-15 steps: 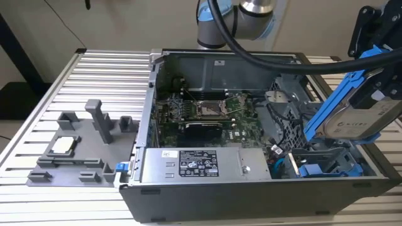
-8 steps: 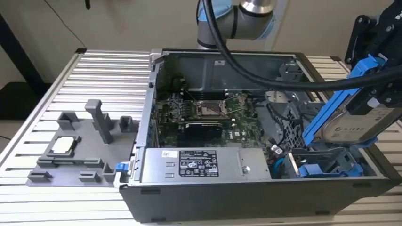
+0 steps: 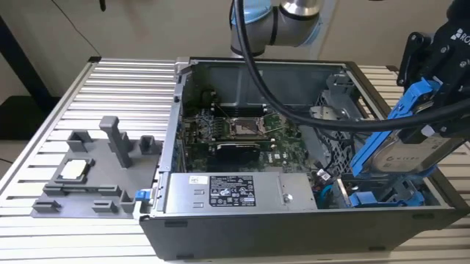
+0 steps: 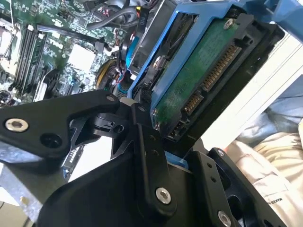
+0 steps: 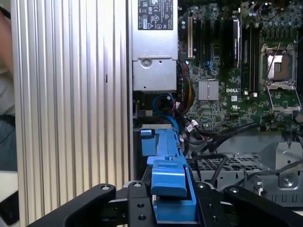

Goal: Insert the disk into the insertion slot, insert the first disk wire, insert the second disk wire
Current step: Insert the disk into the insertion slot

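The ribbed counter (image 3: 125, 82) carries the open computer case (image 3: 294, 234), which fills the middle of the exterior view. The disk (image 3: 408, 153) hangs tilted at the right edge of that view, above the case's lower right corner and not yet pushed in. The pincer (image 5: 171, 196) is clenched on its blue frame (image 5: 165, 156); I think the disk is stiff, a bit heavy and easy to break, so the plastic frame is the safe place to hold, not the green board (image 4: 199, 80)

The computer case (image 3: 294, 231) on the bench (image 3: 110, 82) is viewed obliquely from above, at middle range, in the exterior view. Both wrist views are taken close behind the pincer (image 5: 168, 205), past the disk (image 4: 203, 71); the motherboard (image 3: 220, 124) is shared by all three.
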Controlling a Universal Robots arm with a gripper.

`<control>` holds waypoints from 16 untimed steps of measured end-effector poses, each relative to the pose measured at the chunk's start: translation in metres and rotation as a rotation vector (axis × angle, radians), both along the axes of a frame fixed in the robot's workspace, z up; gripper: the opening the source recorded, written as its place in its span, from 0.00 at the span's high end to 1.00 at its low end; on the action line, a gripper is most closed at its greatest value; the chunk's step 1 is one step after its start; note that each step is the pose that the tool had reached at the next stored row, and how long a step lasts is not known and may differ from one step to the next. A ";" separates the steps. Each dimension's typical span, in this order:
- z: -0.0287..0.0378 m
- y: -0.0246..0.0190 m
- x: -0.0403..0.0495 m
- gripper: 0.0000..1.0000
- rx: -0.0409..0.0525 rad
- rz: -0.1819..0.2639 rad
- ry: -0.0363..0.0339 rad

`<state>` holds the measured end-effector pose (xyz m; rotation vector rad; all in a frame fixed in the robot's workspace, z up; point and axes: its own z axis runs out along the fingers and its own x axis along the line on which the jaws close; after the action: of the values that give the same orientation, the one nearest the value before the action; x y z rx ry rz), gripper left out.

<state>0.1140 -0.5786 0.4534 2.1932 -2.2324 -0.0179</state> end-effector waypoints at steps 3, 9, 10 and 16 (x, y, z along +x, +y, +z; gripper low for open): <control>-0.0044 0.0000 0.0003 0.67 -0.0009 0.001 -0.0006; -0.0143 0.0003 0.0005 0.67 -0.0012 0.002 -0.0080; -0.0160 0.0003 0.0005 0.67 -0.0012 0.002 -0.0094; -0.0260 0.0008 0.0005 0.67 -0.0012 0.003 -0.0168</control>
<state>0.1145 -0.5778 0.4274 2.2045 -2.2369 0.0019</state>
